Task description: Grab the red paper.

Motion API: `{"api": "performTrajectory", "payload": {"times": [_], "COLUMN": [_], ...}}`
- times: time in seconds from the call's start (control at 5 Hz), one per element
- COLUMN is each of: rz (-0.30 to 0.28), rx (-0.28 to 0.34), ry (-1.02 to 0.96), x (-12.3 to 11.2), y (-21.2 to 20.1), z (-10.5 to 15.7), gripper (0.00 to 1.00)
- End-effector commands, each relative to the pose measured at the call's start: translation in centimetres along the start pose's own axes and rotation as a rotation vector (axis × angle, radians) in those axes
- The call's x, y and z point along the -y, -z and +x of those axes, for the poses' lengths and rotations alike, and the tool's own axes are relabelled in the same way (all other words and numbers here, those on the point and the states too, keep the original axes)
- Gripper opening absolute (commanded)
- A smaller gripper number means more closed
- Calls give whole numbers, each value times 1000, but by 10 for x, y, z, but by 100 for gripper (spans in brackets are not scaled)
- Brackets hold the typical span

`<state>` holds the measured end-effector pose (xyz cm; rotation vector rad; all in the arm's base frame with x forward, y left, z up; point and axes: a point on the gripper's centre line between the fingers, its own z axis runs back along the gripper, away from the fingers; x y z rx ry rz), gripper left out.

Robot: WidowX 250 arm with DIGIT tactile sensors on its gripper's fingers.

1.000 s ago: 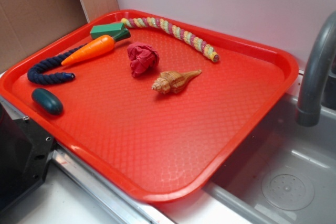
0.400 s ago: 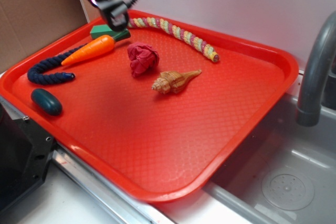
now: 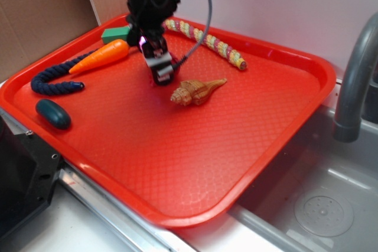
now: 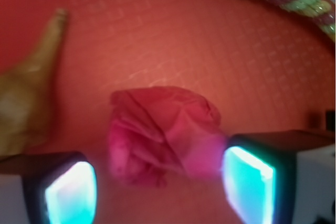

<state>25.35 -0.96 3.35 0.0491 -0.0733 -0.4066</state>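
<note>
Exterior view, gripper (image 3: pixel 162 72) low over the orange-red tray (image 3: pixel 307 66), hiding the red paper, just left of the seashell (image 3: pixel 195 91), wrist view, jaws wide apart, red paper (image 4: pixel 160 136) loose between both fingers (image 4: pixel 251 184), ungrasped.

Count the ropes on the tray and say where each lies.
2. The dark blue rope lies along the tray's left side beside the toy carrot. The pastel braided rope runs along the back edge. None seem hidden.
</note>
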Motion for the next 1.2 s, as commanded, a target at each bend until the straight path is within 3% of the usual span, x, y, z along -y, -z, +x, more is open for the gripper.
{"api": "performTrajectory", "payload": {"times": [0.0, 0.2, 0.6, 0.8, 1.0], "rz": [-12, -7, -21, -7, -27], "rx": [87, 41, 155, 160, 139], "ry": [-106, -193, -452, -513, -486], "x": [-6, -10, -9, 6, 12], "y": [9, -16, -118, -169, -206], "z": [12, 5, -47, -55, -50], "gripper": [0, 0, 0, 0, 0]}}
